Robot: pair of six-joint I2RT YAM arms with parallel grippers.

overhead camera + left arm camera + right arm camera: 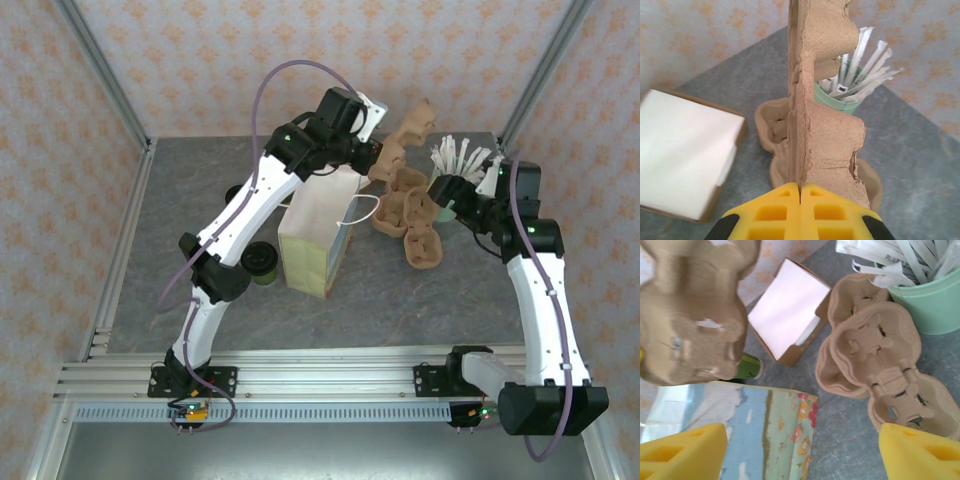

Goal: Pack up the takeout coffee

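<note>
The takeout coffee (pixel 262 262), a small green cup with a black lid, stands on the table just left of the paper bag (pixel 320 235). At the back, above the bag's far end, my left gripper (pixel 383 150) is shut on the edge of a brown pulp cup carrier (pixel 405 138) and holds it up on edge. In the left wrist view the yellow fingertips (pixel 790 192) pinch the carrier (pixel 822 130). My right gripper (pixel 447 195) hangs open by the mint cup of straws. Between its fingers (pixel 685 452) lie the printed bag top (pixel 755 435) and bare table.
A stack of pulp carriers (pixel 412 222) lies right of the bag, with a mint cup of wrapped straws (pixel 452 165) behind it. A box of white napkins (pixel 785 310) sits beyond the bag. A green cup wall (pixel 747 367) peeks past the bag; I cannot tell which cup.
</note>
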